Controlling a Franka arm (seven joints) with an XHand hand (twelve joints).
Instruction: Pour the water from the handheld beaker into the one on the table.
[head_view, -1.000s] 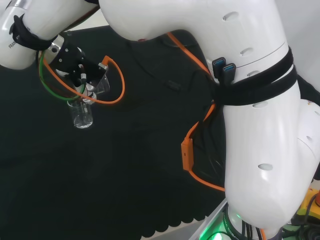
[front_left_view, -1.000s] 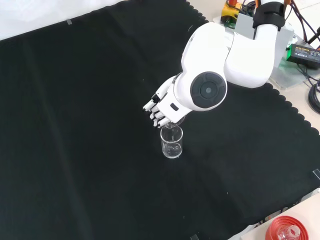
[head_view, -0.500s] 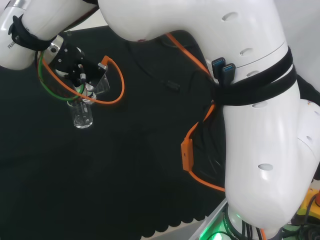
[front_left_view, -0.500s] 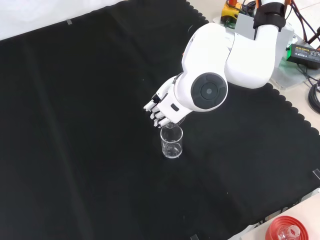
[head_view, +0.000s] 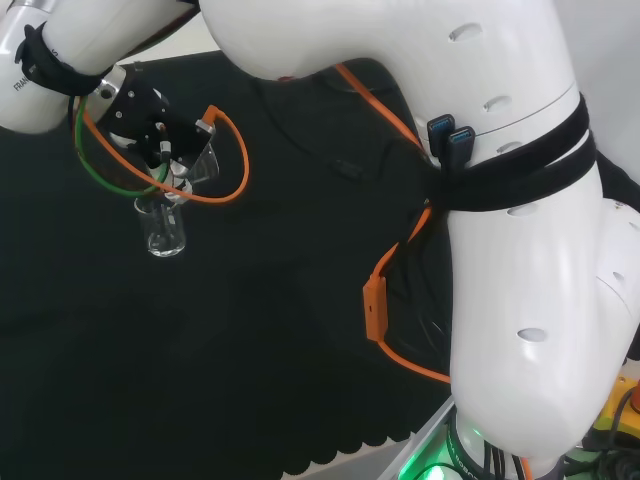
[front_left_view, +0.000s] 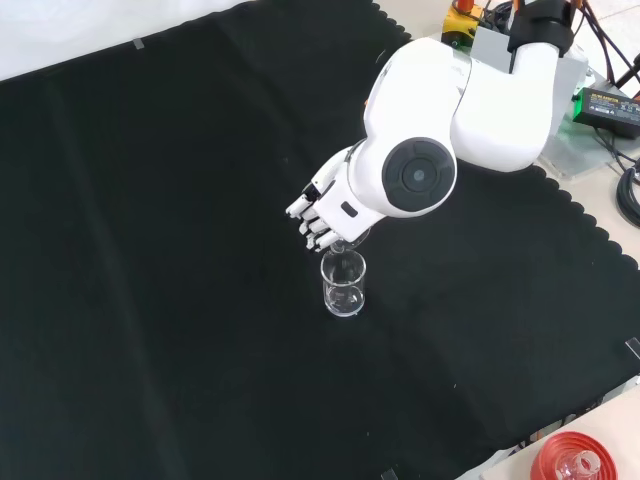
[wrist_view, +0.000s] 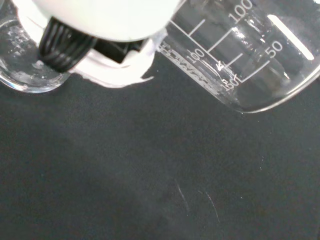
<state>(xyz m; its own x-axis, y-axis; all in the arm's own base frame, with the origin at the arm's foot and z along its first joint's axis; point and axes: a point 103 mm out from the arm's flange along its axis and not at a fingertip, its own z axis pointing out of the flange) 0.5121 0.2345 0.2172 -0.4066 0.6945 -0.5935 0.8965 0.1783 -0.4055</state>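
We see the hand (front_left_view: 318, 212) with its fingers (front_left_view: 312, 231) curled round a tilted beaker (wrist_view: 245, 55), held just above the second beaker (front_left_view: 343, 285), which stands upright on the desk (front_left_view: 150, 250) and holds some water.

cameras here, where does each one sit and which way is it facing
Head view: behind and above the arm's base, looking over big white links at the hand above a glass beaker.
Front view: before the arm, looking down on the black cloth; a link with a grey cap shows.
Wrist view: at the wrist, past the palm, at the tilted held beaker.
Head and front views share the standing beaker.
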